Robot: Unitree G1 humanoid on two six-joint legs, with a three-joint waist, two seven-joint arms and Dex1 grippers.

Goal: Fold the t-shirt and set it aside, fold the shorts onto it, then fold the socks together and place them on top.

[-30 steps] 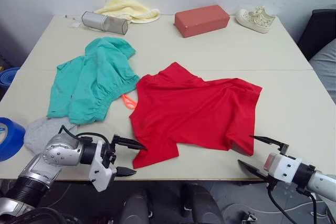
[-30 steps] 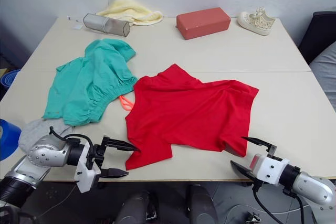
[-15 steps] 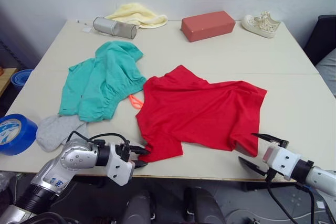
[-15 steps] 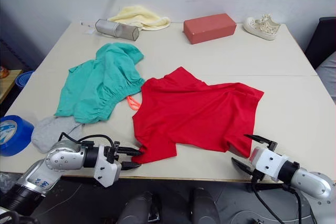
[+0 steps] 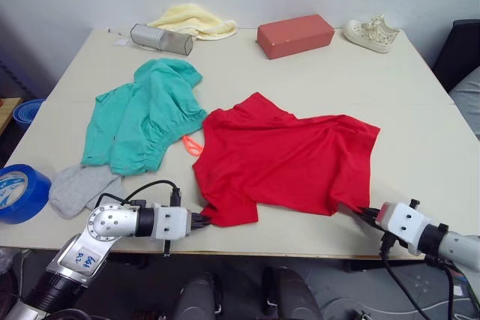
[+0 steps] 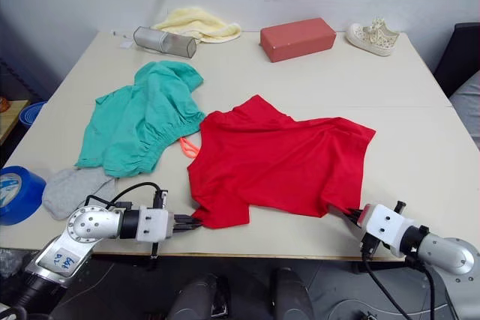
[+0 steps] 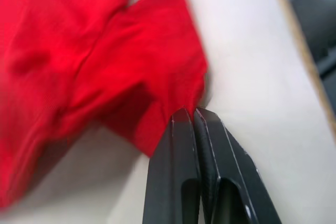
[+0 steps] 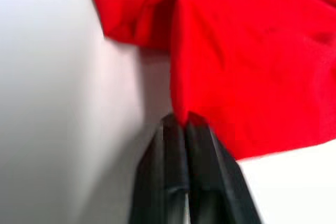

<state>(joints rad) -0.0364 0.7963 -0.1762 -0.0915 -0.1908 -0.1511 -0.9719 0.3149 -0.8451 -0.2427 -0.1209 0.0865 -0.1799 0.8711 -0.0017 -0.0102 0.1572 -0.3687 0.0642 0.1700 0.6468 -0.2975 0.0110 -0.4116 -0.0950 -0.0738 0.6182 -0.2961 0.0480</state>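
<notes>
Left eye view: both grippers point(image 5: 201, 220) point(image 5: 365, 213) pinch t-shirt point(image 5: 289, 155) hem.

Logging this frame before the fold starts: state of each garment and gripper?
t-shirt: crumpled flat, unfolded, near edge pinched at both corners
shorts: bunched, unfolded
socks: lying loose, untouched
left gripper: shut on t-shirt
right gripper: shut on t-shirt

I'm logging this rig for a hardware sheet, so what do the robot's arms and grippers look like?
Both arms are silver metal with black joints. Each ends in a white block carrying two slim black fingers. The left gripper has a looping black cable and a blue-lettered label on its arm; the right gripper trails a black cable.
</notes>
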